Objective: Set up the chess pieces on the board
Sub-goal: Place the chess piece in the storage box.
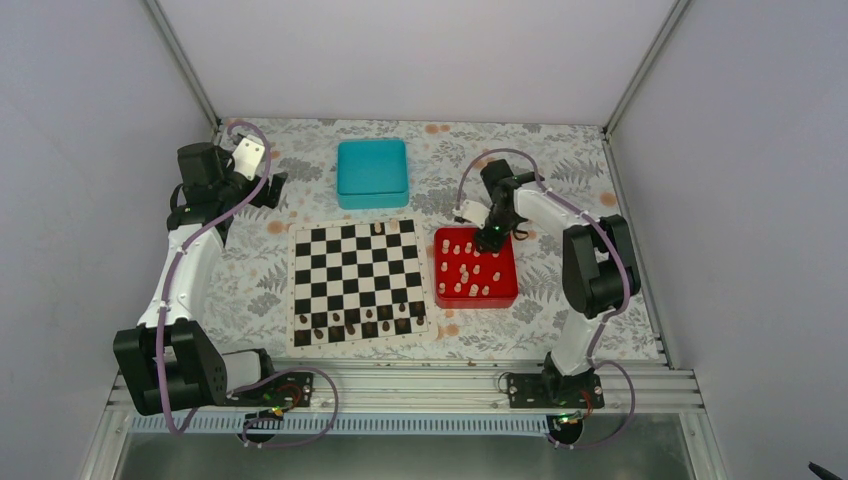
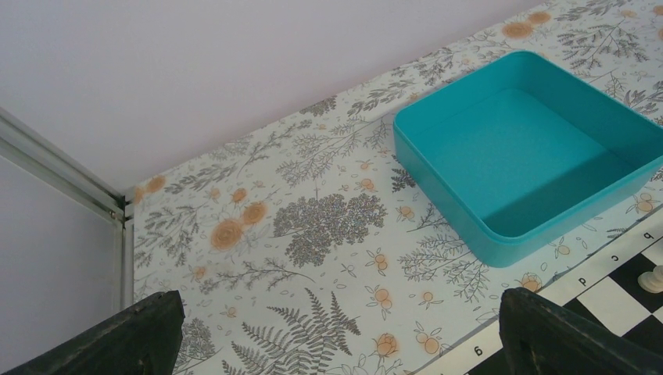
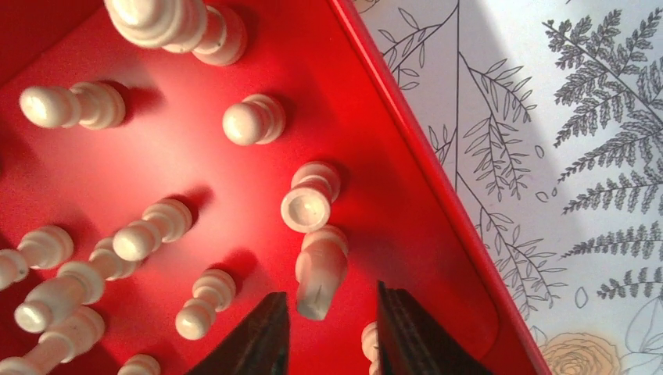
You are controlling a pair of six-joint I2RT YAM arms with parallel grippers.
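Several cream chess pieces lie and stand in the red tray right of the checkered board. Two cream pieces stand on the board's far row; one also shows in the left wrist view. My right gripper is down over the tray's far right part. In the right wrist view it is open, its fingers on either side of the head of a cream piece, with gaps on both sides. My left gripper is open and empty over the floral table, left of the board's far corner.
An empty teal box sits beyond the board; it also shows in the left wrist view. Dark brown pieces line the board's near rows. The tray's far wall runs close beside the right fingers. Enclosure walls ring the table.
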